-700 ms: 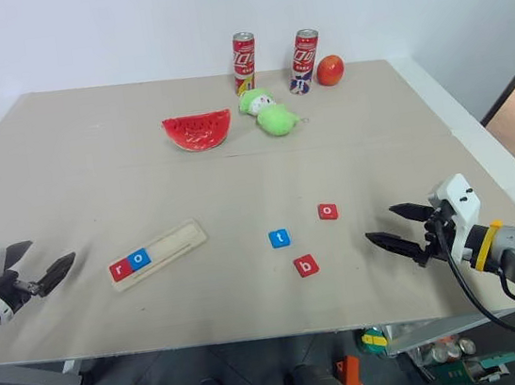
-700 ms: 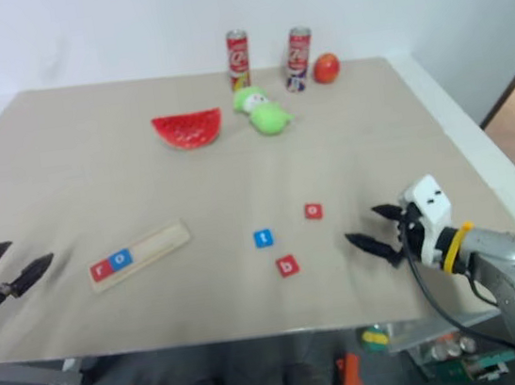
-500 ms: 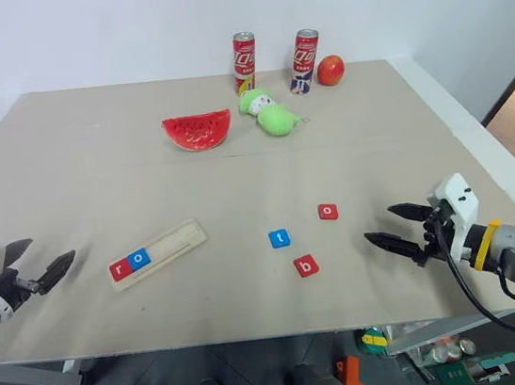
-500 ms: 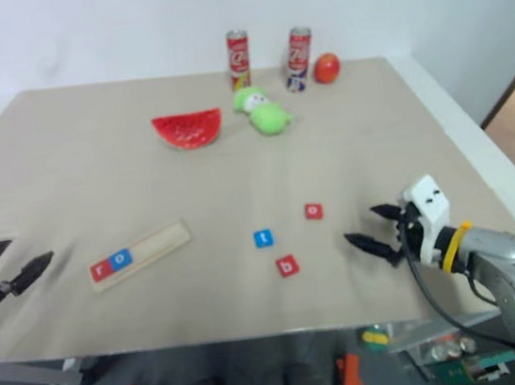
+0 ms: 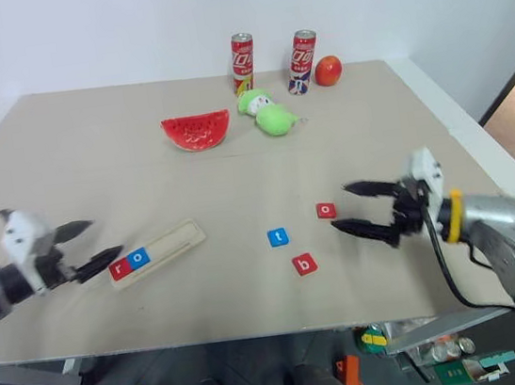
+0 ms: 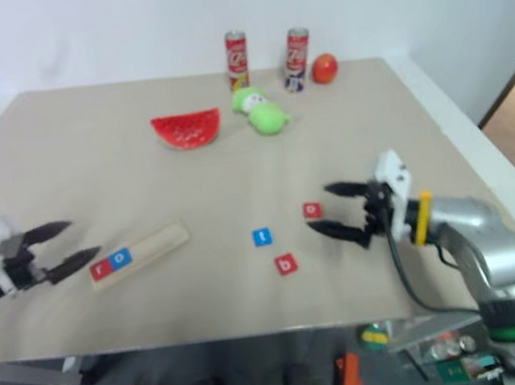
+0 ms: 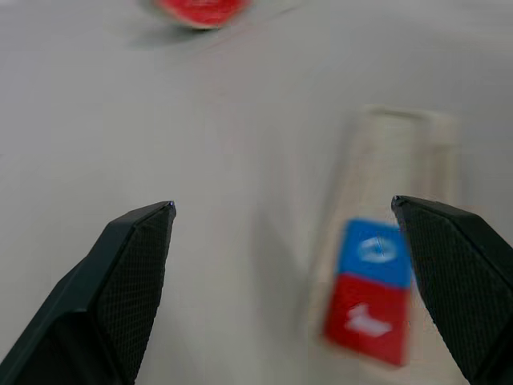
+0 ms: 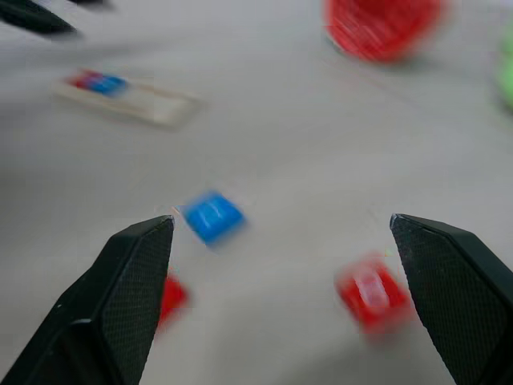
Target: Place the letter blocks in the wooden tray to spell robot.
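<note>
Wooden tray (image 5: 157, 252) holds red "r" (image 5: 119, 268) and blue "o" (image 5: 139, 258) at its left end; three slots free.

Right gripper (image 5: 355, 208) jaws wide apart, empty, near red "o" block (image 5: 326, 210).

Left gripper (image 5: 94, 245) jaws apart, empty, beside tray end.

Next letter needed: red "b" block (image 5: 305, 265), not "o". Approach from above, straddle tile, close on opposite edges.

Blue "t" block (image 5: 280, 238) lies between. Can labels unreadable.
</note>
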### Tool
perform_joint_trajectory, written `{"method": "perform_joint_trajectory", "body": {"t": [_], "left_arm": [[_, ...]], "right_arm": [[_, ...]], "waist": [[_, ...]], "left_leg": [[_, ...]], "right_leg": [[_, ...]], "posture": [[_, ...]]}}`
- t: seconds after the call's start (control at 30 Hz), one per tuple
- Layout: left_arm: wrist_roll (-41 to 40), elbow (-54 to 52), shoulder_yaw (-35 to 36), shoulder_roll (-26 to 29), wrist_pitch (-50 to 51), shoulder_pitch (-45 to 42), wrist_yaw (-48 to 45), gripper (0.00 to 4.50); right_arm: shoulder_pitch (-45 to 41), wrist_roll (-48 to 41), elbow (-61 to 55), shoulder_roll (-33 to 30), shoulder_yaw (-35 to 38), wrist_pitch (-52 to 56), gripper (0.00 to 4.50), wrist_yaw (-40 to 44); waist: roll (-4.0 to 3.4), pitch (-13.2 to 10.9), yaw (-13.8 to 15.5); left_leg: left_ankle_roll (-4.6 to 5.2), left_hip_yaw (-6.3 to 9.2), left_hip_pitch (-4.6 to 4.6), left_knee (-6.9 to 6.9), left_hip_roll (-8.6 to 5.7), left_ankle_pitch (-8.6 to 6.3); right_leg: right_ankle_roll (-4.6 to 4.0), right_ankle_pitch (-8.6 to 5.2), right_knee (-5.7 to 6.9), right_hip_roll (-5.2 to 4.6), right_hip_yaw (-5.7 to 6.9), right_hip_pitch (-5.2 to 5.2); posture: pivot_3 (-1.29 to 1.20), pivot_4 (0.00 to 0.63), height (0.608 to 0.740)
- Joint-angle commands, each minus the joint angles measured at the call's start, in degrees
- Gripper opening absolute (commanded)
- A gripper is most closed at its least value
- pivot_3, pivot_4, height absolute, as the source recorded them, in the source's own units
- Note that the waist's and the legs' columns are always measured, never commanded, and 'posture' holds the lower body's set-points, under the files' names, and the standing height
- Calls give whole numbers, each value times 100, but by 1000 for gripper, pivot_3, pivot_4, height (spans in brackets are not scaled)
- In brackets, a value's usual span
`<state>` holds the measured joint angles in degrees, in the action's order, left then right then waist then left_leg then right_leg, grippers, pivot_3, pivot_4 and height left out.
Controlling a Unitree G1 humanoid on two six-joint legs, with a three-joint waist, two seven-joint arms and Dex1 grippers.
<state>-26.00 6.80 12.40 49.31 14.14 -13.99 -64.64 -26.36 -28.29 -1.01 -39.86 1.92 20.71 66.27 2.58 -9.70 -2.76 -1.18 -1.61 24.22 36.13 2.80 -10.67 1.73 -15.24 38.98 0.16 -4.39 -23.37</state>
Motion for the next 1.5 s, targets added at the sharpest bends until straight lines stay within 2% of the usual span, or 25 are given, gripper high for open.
{"method": "perform_joint_trajectory", "body": {"t": [0.03, 0.13, 0.27, 0.7, 0.9, 1.0, 1.03, 1.07, 1.23, 1.5], "left_arm": [[247, 58, -555, 122, 53, -474, -470, 4500], [587, 381, -1075, 41, 5, -948, -698, 4500], [940, 740, -1397, -67, -189, -1255, -770, 4500], [1318, 920, -1460, -261, -239, -983, -408, 4500], [1474, 1425, -1468, -453, -262, -1068, -109, 4500], [1465, 1619, -1460, -515, -325, -1102, -145, 3897], [1482, 1597, -1493, -509, -366, -1083, -192, 3432], [1517, 1600, -1525, -508, -399, -1079, -204, 3329], [1605, 1673, -1602, -552, -574, -1214, -218, 3260], [1647, 673, -2287, -761, -595, -1653, -963, 3260]], "right_arm": [[-544, 340, 708, 203, -480, -710, 4466, 710], [-1092, 654, 1463, 515, -855, -1226, 4466, 1073], [-1547, 834, 2039, 856, -1033, -1567, 4466, 1320], [-1722, 1044, 2401, 1200, -1021, -1825, 4466, 1428], [-1775, 1090, 2450, 1312, -1012, -1915, 4466, 1380], [-1834, 1114, 2502, 1329, -997, -1931, 4500, 1379], [-1846, 1124, 2509, 1319, -992, -1944, 4500, 1381], [-1854, 1130, 2514, 1309, -988, -1953, 4500, 1386], [-1812, 1160, 2454, 1240, -969, -1929, 4500, 1375], [-1796, 1186, 2460, 1138, -897, -1958, 4500, 1293]], "waist": [[1, 1, 2], [0, 0, 10], [-5, -4, 2], [-11, -7, 11], [-21, -4, 13], [-39, -7, 16], [-39, -8, 16], [-40, -7, 14], [-48, -4, 13], [-54, -5, 24]], "left_leg": [[0, 1, 2, 1, 3, 0], [-4, 7, 13, -3, 6, -2], [-9, 16, 32, -1, 13, -14], [-5, 40, 35, 18, 23, -23], [-6, 38, 8, 21, 23, -19], [-5, 39, 4, 21, 24, -4], [-4, 38, 3, 22, 26, 3], [-4, 37, 2, 22, 27, 4], [-4, 21, -7, 22, 42, 15], [-5, 18, -5, 22, 42, 17]], "right_leg": [[3, 3, 0, 5, 0, 0], [8, -3, 2, 11, -1, -6], [-15, -5, 12, 36, -12, -24], [-35, -4, 22, 42, 6, -18], [-35, 3, 24, 43, 6, 7], [-19, 9, 25, 44, 9, 9], [-12, 12, 25, 45, 9, 9], [-11, 13, 25, 45, 9, 9], [-18, 31, 25, 51, 8, 7], [-18, 32, 25, 50, 8, 7]], "posture": [[0, 150, 740], [0, 150, 740], [0, 150, 740], [0, 150, 740], [0, 150, 740], [0, 150, 740], [0, 150, 740], [0, 150, 740], [0, 150, 740], [0, 150, 740]]}}
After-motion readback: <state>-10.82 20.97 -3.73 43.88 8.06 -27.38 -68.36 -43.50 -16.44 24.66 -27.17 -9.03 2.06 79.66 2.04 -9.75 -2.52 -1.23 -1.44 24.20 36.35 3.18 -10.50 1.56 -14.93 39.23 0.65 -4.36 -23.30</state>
